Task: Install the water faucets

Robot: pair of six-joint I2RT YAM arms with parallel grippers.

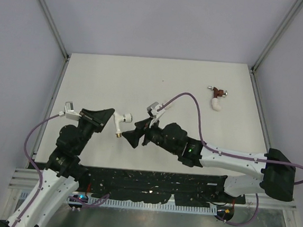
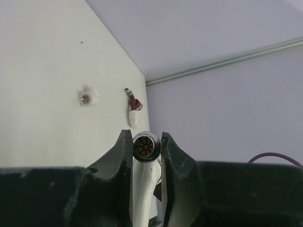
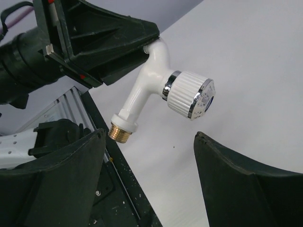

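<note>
My left gripper (image 1: 108,118) is shut on the spout of the white faucet (image 1: 121,120) and holds it above the table. In the left wrist view the spout's round chrome end (image 2: 146,146) sits between the fingers. In the right wrist view the white faucet (image 3: 149,82) hangs from the left gripper (image 3: 104,42), its brass thread (image 3: 119,133) pointing down-left and its ribbed, white knob (image 3: 189,94) to the right. My right gripper (image 1: 134,132) is open just right of the faucet, with its fingers (image 3: 52,175) wide apart below it. The dark red faucet (image 1: 217,91) lies at the far right.
A white elbow fitting (image 1: 216,104) is joined to the dark red faucet, as the left wrist view (image 2: 134,118) also shows. Another small white fitting (image 2: 88,98) lies on the table to their left. The black rail (image 1: 151,180) runs along the near edge.
</note>
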